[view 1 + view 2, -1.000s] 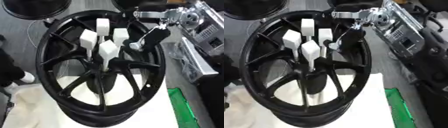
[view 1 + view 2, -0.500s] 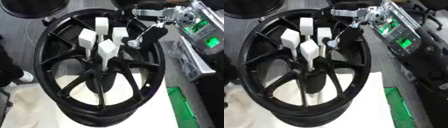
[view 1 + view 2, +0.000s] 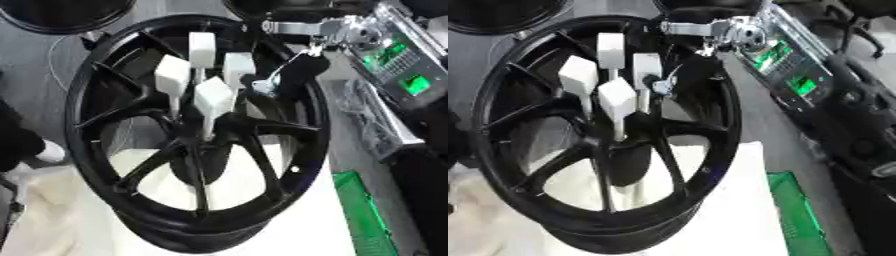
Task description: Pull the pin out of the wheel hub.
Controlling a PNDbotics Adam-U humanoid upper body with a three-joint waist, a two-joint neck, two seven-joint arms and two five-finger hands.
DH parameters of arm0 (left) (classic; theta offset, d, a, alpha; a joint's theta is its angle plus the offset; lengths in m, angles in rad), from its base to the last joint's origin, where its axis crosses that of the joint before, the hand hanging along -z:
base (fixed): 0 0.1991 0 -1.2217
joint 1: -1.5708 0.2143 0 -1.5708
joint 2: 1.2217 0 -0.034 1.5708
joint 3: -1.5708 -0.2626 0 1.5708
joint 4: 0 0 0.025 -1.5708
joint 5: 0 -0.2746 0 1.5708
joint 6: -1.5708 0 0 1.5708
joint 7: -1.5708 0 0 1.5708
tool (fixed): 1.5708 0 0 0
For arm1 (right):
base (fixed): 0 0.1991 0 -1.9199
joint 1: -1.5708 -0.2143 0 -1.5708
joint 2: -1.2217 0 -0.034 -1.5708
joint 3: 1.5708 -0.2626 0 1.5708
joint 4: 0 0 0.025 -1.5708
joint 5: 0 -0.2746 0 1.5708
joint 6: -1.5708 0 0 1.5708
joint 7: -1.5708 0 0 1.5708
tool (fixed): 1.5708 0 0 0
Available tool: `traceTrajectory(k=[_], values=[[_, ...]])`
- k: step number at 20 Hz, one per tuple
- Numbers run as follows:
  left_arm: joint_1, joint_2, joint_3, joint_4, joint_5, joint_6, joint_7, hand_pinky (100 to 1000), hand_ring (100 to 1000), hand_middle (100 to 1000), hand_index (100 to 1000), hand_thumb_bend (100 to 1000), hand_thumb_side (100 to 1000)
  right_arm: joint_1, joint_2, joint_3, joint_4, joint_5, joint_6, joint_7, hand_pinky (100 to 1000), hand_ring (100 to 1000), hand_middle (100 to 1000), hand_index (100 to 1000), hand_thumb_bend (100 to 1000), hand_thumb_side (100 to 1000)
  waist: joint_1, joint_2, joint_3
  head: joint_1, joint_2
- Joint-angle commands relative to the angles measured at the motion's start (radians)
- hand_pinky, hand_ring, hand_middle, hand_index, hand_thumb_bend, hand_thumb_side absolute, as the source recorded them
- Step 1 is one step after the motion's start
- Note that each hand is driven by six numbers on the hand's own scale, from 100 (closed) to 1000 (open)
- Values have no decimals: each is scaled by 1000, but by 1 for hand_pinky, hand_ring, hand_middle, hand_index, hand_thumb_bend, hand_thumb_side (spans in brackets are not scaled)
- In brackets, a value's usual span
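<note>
The black wheel hub [image 3: 289,170] fills most of the view, lying tilted on a white cloth [image 3: 52,220] over the desk [image 3: 350,150], its spokes running in to a dark centre. Four pins stand up from that centre, each a thin stem topped by a white block: the far pin [image 3: 202,47], the left pin [image 3: 172,77], the near pin [image 3: 213,98], and the right pin [image 3: 238,69] closest to the arm. The right hand [image 3: 289,75] comes in from the upper right under its silver wrist and lies over the rim just beside the right pin; its dark fingers merge with the black spokes, so I cannot tell whether they are spread or already pinching the block, nor whether they touch it. The step in hand looks like closing on that pin. To do it well, the fingers should take the white block on two opposite faces and draw it straight along its stem, since a sideways tug would likely bind the stem in its hole or knock the near pin. The left hand shows in neither view. As for containers, a green crate-like edge [image 3: 363,215] sits at the lower right, its contents hidden.
</note>
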Motion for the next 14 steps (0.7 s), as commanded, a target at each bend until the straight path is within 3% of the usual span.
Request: traceTrajectory(k=[1,14], values=[[-12,23,3,-19,-7,-1,-2,620,742,668,772,100,870,-12,-17,-15,1,7,3,-6,926,919,852,981,154,308,3,-9,2,-7,-2],[-11,24,4,-21,-11,-1,-4,622,742,669,772,100,875,-13,-18,-16,11,15,6,-7,921,909,823,971,144,299,2,9,6,-13,-2]])
